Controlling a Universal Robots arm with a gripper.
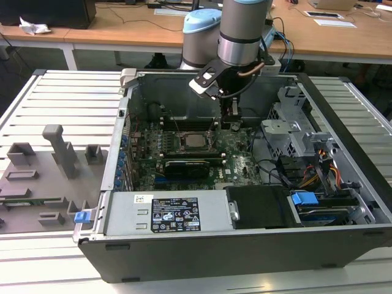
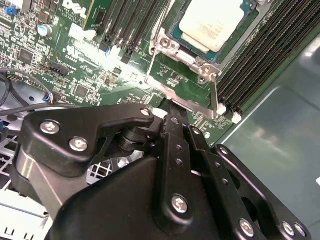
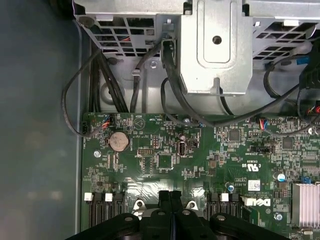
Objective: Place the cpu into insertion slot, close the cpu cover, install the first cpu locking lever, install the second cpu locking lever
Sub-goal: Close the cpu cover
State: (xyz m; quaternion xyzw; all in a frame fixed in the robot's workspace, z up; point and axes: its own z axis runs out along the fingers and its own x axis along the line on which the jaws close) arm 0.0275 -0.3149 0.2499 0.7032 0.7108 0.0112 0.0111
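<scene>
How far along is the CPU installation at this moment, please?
Done: the cpu sits in the insertion slot, with the cpu cover apparently down around it. In hand: the shut gripper is beside a locking lever. Left: whether either lever is latched is unclear.

I have open room above the cpu [image 1: 197,141]; the drive cage [image 1: 283,131] stands close beside my hand [image 1: 233,118].
</scene>
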